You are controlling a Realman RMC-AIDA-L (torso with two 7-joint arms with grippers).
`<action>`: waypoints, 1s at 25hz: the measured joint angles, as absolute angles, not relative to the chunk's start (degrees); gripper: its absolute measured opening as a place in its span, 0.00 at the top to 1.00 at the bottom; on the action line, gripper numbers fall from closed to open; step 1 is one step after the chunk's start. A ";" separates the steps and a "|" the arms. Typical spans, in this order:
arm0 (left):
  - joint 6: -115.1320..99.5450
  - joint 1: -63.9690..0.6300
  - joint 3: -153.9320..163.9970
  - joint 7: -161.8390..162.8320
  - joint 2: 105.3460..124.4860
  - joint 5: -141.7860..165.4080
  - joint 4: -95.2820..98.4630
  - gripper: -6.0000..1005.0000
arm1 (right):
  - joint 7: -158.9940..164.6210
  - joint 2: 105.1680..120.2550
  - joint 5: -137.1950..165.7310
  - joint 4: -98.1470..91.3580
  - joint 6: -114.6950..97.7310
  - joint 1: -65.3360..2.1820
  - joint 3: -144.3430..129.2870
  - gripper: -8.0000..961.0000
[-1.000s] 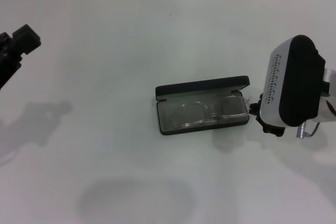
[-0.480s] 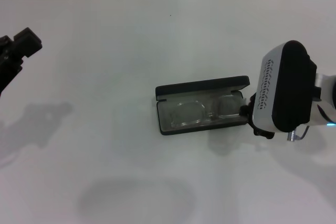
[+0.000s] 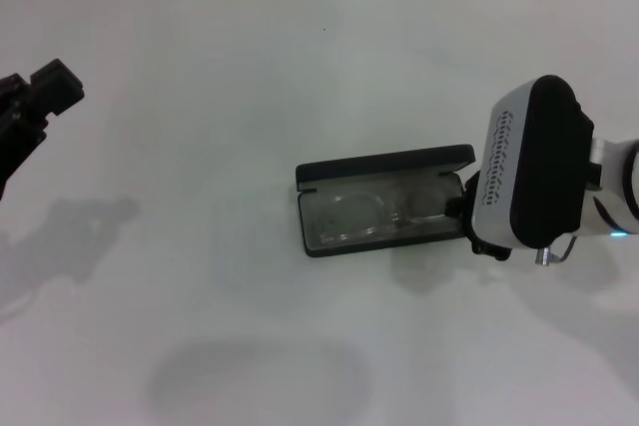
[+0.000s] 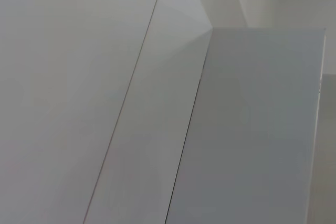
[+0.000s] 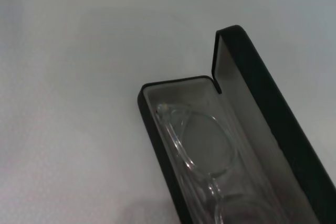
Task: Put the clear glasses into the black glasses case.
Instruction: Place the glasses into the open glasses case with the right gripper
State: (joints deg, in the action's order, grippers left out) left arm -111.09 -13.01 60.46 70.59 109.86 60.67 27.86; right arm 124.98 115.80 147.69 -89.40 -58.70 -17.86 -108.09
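The black glasses case (image 3: 329, 244) lies open in the middle of the white table, its lid (image 3: 384, 165) standing up along the far side. The clear glasses (image 3: 361, 216) rest inside on the grey lining. In the right wrist view the case (image 5: 157, 140) shows close up with the glasses (image 5: 197, 142) in its tray. My right arm's wrist housing (image 3: 529, 177) hangs at the case's right end and covers that end; the fingertips show at its left edge. My left arm (image 3: 35, 107) stays at the far left edge, well away from the case.
The white table (image 3: 200, 147) runs to a tiled wall at the back. The left wrist view shows only pale wall panels (image 4: 157, 103).
My right arm has moved left toward the case's right end and now covers it. The glasses have slid left in the tray. The left arm has barely shifted.
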 joint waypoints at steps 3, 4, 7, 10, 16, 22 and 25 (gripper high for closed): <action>-111.09 -12.98 60.46 70.57 109.86 60.67 27.86 0.93 | 124.67 115.79 147.42 -89.23 -58.39 -17.92 -108.24 0.97; -111.09 -12.96 60.46 70.55 109.91 60.67 27.86 0.93 | 124.51 115.82 147.41 -89.18 -58.35 -17.94 -108.26 0.97; -111.09 -12.94 60.47 70.55 109.93 60.67 27.86 0.93 | 124.15 115.86 146.84 -88.63 -57.81 -17.96 -108.32 0.97; -111.09 -12.90 60.57 70.46 109.95 60.67 27.86 0.93 | 123.36 115.85 145.61 -88.10 -57.43 -18.03 -108.31 0.97; -111.09 -12.82 60.58 70.53 109.95 60.65 27.86 0.93 | 122.19 115.75 143.77 -86.82 -56.91 -18.65 -108.10 0.97; -111.09 -12.83 60.64 70.57 109.95 60.64 27.86 0.93 | 121.93 115.75 143.68 -86.45 -55.83 -18.72 -108.31 0.97; -111.09 -12.83 60.65 70.62 109.95 60.64 27.86 0.93 | 121.68 115.75 142.67 -86.50 -55.67 -18.73 -108.31 0.97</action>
State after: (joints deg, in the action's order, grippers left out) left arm -111.09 -12.83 60.65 70.62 109.95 60.64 27.86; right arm 121.68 115.75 142.67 -86.50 -55.67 -18.73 -108.31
